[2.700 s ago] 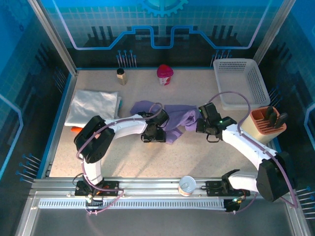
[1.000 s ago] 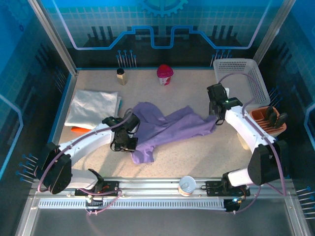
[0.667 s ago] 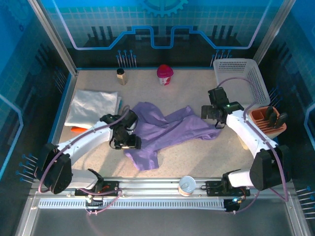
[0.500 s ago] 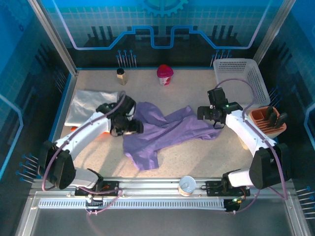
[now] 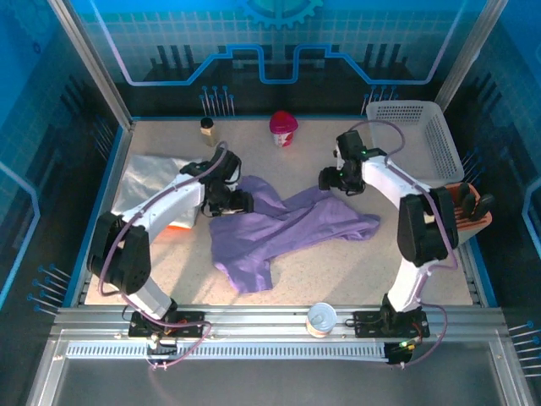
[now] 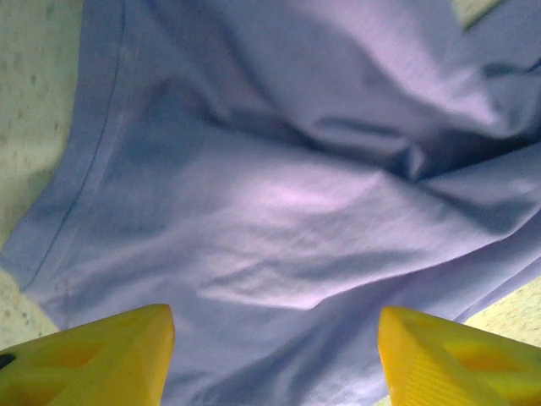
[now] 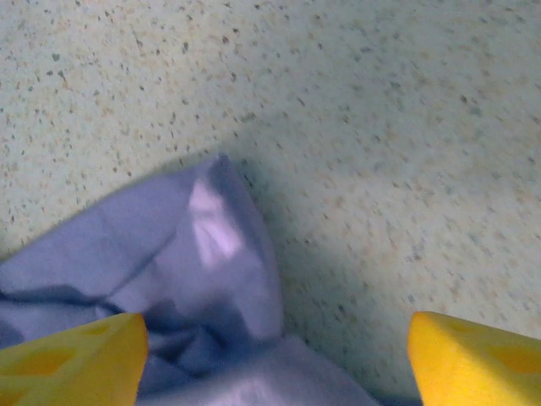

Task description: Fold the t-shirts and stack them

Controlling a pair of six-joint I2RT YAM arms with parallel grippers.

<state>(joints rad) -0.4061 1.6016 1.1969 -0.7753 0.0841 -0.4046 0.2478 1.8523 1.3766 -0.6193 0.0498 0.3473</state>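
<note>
While the left gripper point(image 6: 272, 338) and right gripper point(image 7: 277, 338) gape wide, lavender t-shirt point(image 5: 279, 224) rumpled, unfolded, sprawled across speckled table point(image 5: 380, 271).

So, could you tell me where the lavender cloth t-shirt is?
Top view: the lavender cloth t-shirt lies mid-table between the left tool and right tool.

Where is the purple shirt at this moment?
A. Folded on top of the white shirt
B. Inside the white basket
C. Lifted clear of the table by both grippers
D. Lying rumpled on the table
D: the purple shirt lies rumpled on the table, with the left gripper and the right gripper open at its far edges, gripping nothing.
</note>
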